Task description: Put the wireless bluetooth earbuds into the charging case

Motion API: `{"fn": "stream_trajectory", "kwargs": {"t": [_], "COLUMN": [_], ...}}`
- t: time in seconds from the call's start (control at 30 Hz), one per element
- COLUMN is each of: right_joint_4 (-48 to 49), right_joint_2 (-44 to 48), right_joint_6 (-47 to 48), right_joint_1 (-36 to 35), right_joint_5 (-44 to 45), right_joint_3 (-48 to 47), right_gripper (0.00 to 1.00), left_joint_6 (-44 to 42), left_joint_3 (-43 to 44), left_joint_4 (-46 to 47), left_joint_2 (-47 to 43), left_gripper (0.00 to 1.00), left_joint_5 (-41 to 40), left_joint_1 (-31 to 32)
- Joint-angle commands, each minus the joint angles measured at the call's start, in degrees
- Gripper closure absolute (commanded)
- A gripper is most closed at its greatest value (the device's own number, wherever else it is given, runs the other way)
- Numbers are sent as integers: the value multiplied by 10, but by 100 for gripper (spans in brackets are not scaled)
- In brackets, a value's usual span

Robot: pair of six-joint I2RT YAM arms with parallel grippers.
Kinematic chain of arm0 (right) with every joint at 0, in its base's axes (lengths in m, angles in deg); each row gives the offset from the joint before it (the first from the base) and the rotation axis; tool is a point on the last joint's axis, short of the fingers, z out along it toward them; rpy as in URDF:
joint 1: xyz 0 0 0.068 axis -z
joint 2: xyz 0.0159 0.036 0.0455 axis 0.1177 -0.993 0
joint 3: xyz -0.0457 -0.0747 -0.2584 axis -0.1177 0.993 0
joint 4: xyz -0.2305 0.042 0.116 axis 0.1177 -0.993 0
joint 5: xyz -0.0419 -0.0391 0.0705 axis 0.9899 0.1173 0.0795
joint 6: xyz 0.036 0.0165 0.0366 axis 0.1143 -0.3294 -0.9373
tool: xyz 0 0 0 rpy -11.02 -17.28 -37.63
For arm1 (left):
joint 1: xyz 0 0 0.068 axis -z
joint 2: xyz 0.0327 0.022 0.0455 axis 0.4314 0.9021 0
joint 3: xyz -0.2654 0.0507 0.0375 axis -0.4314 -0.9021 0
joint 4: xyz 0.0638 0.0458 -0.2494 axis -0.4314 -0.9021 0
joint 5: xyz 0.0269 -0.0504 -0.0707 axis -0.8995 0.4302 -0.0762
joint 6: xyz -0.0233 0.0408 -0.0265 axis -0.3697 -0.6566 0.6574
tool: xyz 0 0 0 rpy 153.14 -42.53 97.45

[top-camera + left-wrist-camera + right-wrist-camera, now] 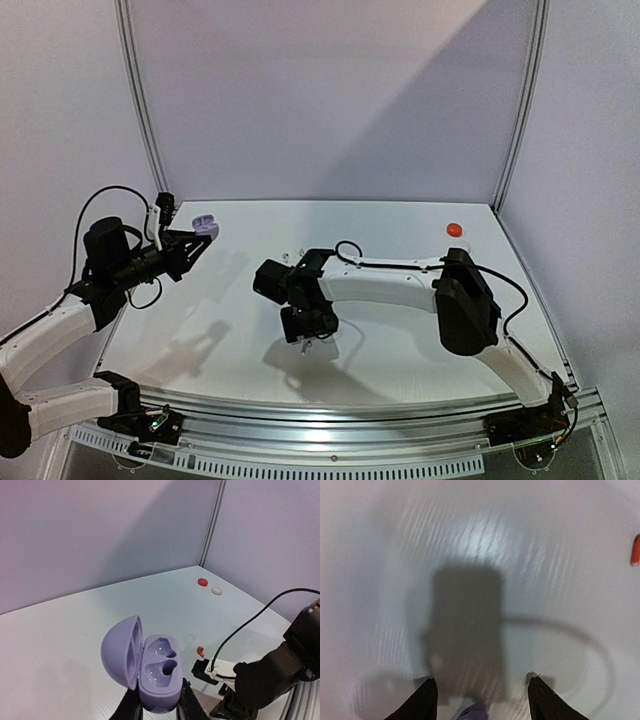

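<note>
Lilac plastic fills the left hand (197, 238): its two fingers (131, 709) are shut on the lower body of the lilac charging case (155, 672), held up off the tabletop (400, 350). The case's domed lid is swung open to the hand's left, and both heart-shaped sockets face up with nothing in them. Ahead of this hand and slightly to its right, a red earbud (200, 651) lies on the tabletop, just beside the black wrist of the right arm (270, 675) and its looping cable. Far ahead, near the back corner, a red round case (202, 582) and a white round case (216, 590) sit close together. The right hand (308, 340) points straight down over the middle of the tabletop, its dark fingers (422, 700) standing partly apart. Between them, at the very bottom of the wrist view, a small lilac piece (472, 712) shows, cut off by the edge; whether either finger touches it cannot be told. The hand's own shadow lies on the blurred surface below, and a red sliver shows well off to its right.
</note>
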Motion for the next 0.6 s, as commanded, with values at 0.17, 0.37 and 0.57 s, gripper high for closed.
{"fn": "stream_trajectory", "kwargs": {"t": [0.17, 0.37, 0.57], "right_joint_4": [-42, -65, -60], "right_joint_2": [-27, -2, 38], "right_joint_6": [-3, -13, -24], "right_joint_1": [-21, -21, -21], "right_joint_5": [-1, 23, 40], "right_joint_3": [29, 77, 140], "right_gripper": [44, 46, 47], "left_joint_6": [1, -3, -10], "left_joint_3": [-7, -9, -8], "left_joint_4": [8, 12, 13], "left_joint_2": [5, 5, 5], "left_gripper": [100, 100, 100], "left_joint_5": [3, 0, 0], "left_joint_1": [0, 0, 0]}}
